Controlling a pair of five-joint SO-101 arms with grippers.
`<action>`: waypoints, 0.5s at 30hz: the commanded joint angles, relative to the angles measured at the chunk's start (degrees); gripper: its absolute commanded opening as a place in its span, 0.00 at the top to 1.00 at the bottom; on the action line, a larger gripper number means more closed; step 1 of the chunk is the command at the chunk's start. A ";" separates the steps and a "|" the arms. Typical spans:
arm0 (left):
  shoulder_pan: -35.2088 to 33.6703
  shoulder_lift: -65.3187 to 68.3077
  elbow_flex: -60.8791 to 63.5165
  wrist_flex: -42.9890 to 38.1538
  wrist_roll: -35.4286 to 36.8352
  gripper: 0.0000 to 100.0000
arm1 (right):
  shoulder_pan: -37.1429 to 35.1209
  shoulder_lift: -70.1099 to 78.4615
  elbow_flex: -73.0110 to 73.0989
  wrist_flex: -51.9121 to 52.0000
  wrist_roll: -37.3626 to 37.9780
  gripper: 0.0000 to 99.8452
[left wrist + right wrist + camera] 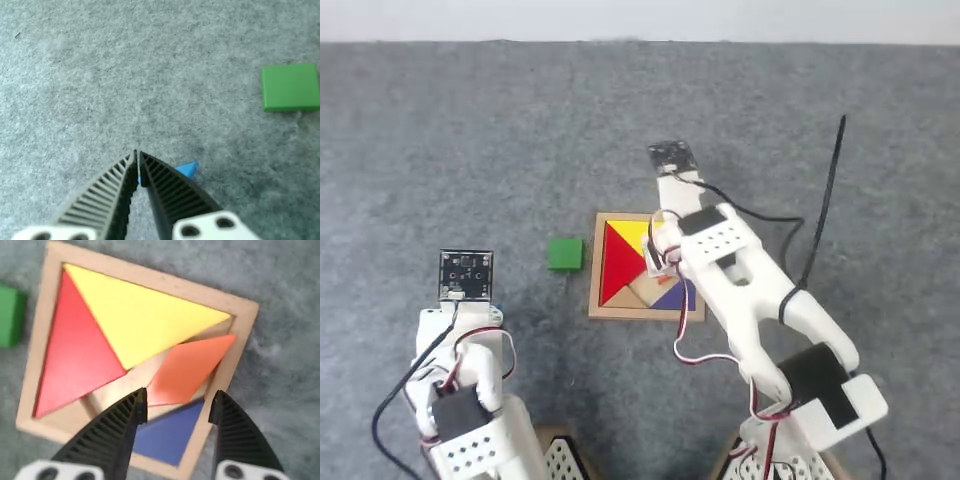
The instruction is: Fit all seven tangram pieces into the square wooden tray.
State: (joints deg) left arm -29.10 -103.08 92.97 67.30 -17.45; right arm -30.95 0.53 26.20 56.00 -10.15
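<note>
My right claw (179, 397) hangs open just above the tray (165, 285), jaws spread to either side of the orange parallelogram (190, 367), gripping nothing. That piece lies in the tray askew. One corner reaches up to the rim, and bare wood shows around it, so I judge it is not seated yet and the step in hand is settling it. Beside it the dark blue triangle (167, 432) sits in a corner, and beyond lie the yellow triangle (140, 322) and the red triangle (75, 355), edge to edge and flat. My left claw (137, 155) is well apart from all this, shut with nothing between its tips, low over the carpet with a small light blue piece (187, 169) lying right beside it. Farther out the green square (290, 86) rests on the carpet just outside the tray. So five pieces are in and two wait outside. The seventh, a tan triangle, lies in the tray's near left corner. Next, I reckon, the right claw must close on the orange piece or nudge it — turning it until its edges line up with the yellow and dark blue ones — and then the loose pieces must be fetched.
</note>
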 commanded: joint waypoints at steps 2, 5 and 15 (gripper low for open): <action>0.09 -1.05 -0.13 0.18 -0.53 0.98 | 0.84 -0.84 -7.74 6.11 7.47 0.81; 0.09 -1.05 -0.13 0.18 -0.53 0.98 | 1.36 -0.13 -8.53 0.92 10.02 0.87; 0.00 -1.05 -0.13 0.18 -0.53 0.98 | -2.68 6.81 -8.26 -0.92 20.22 0.99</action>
State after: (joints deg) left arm -29.10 -103.08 92.97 67.30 -17.45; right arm -33.76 6.68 20.92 56.18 6.20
